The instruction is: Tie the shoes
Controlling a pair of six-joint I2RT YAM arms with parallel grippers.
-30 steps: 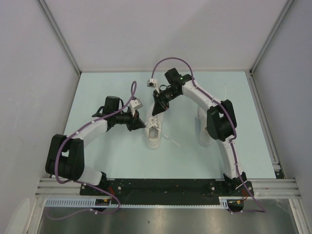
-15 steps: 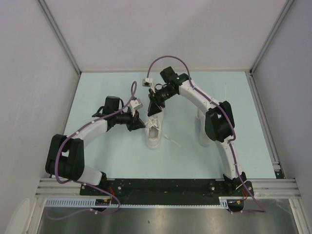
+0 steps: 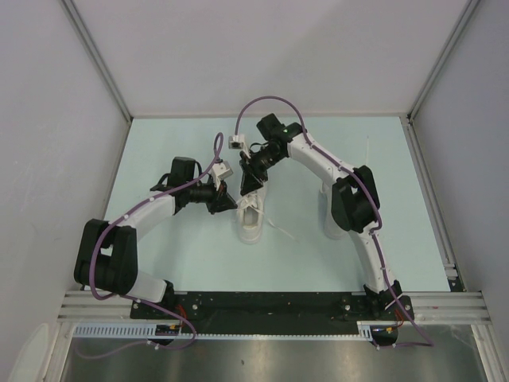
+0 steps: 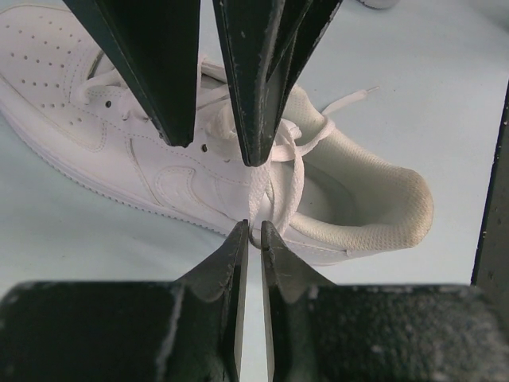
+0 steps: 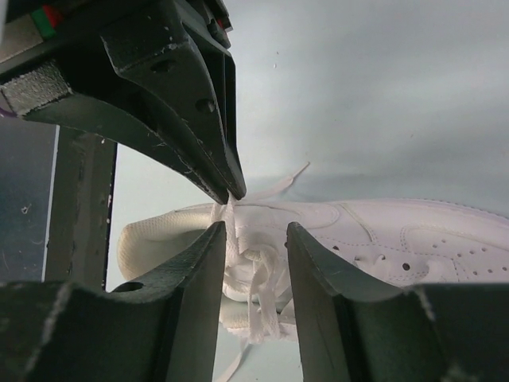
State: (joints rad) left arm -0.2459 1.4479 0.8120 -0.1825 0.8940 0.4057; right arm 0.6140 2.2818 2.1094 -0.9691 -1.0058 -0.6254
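One white shoe lies mid-table, heel toward the arms, and fills the left wrist view. My left gripper sits at its left side by the collar. In its own view the left gripper is shut on a loop of the white lace. My right gripper hangs over the tongue. In its own view the right gripper is open, its jaws either side of the lace crossing. The second shoe lies to the right, partly hidden under the right arm.
A loose lace end trails on the pale blue table right of the middle shoe. Grey walls close the sides and back. A black rail runs along the near edge.
The right arm has shifted slightly left toward the shoe's laces, bringing its open jaws around the crossing. The left arm and the shoe have stayed in place.
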